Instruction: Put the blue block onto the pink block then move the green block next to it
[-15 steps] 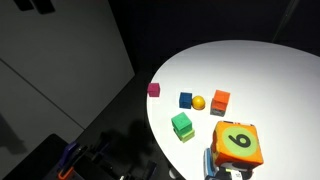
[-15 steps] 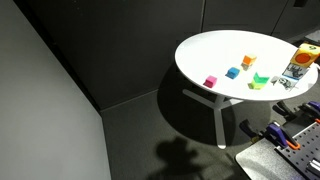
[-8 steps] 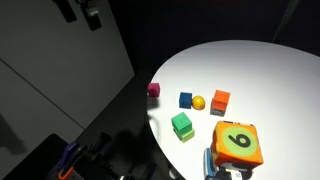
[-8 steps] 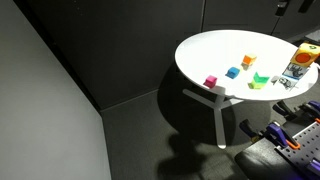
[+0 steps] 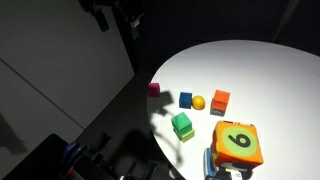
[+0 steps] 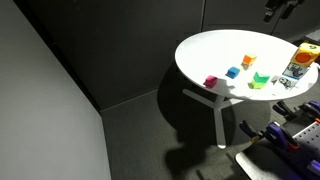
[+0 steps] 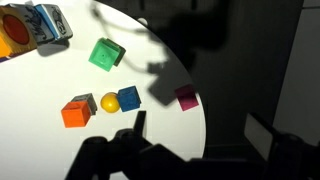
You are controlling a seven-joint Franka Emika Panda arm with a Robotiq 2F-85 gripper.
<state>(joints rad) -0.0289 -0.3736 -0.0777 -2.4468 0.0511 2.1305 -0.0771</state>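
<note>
The counter [image 5: 265, 70] is seen as a smooth white surface with a matt finish. The blue block [image 7: 129, 98], the pink block [image 7: 186, 97] and the green block [image 7: 106, 54] are shown with smooth, evenly coloured, matt faces; whether plastic or foam cannot be told. The orange cube [image 7: 74, 114] is finished alike. The yellow ball [image 7: 109, 102] is seen as smooth. Smooth faces and a printed black numeral are shown on the orange die [image 5: 238, 143]. The floor [image 6: 130, 130] is seen as dull dark grey.
</note>
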